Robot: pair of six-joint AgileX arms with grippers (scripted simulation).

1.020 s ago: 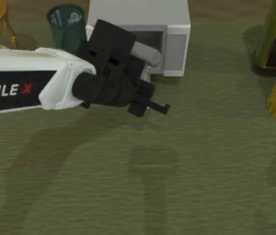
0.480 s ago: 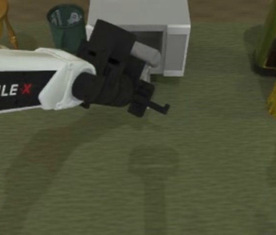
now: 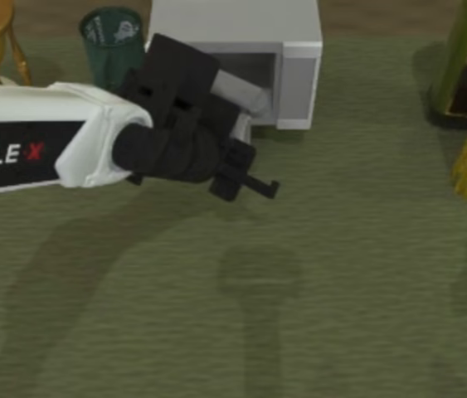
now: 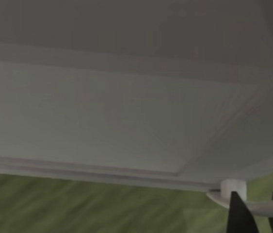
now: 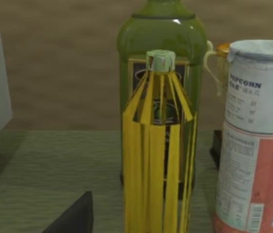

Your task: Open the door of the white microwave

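Our left gripper [image 3: 254,178] sits just in front of the white microwave [image 3: 241,37] at the far middle of the bench [image 3: 341,274]. The door [image 3: 237,91] is swung partly out, with the dark cavity showing behind it. In the left wrist view the gripper's dark fingertips [image 4: 238,213] close on the door's slim white bar handle [image 4: 252,204]. We count one microwave and one door, a white panel with a large grey window. Our right arm is out of the top view.
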